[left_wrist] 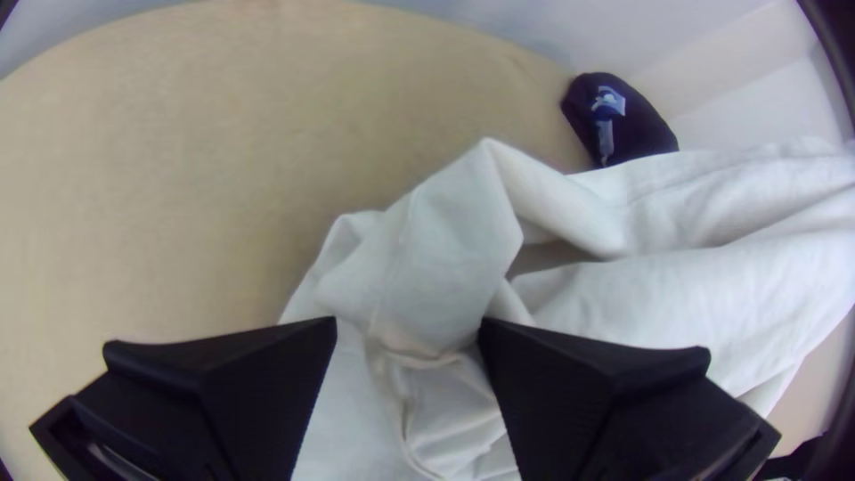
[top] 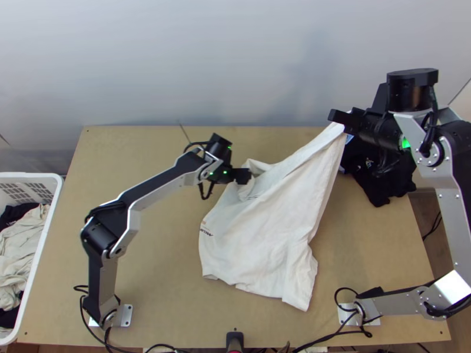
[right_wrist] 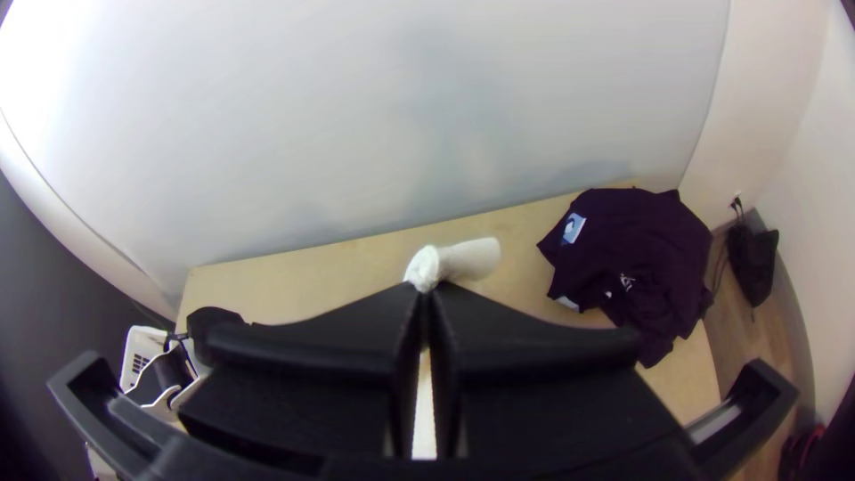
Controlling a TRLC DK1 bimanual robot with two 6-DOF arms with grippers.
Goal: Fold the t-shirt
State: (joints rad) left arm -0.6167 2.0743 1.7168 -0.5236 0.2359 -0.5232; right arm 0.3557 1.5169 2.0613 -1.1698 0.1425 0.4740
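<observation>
The white t-shirt [top: 265,229] hangs from its upper right end down to the table, its lower part lying bunched and wrinkled. My right gripper [top: 340,116] holds that end up high; in the right wrist view my right gripper [right_wrist: 426,289] is shut on a bit of white cloth. At the shirt's upper left edge is my left gripper [top: 242,175]. In the left wrist view, my left gripper [left_wrist: 408,334] stands open, with creased fabric of the t-shirt [left_wrist: 445,258] between and beyond its fingers.
Dark clothes [top: 377,170] lie in a pile at the table's far right, behind the right gripper. A white basket [top: 53,200] with clothes in it stands left of the table [top: 147,235]. A pale wall rises behind the far edge.
</observation>
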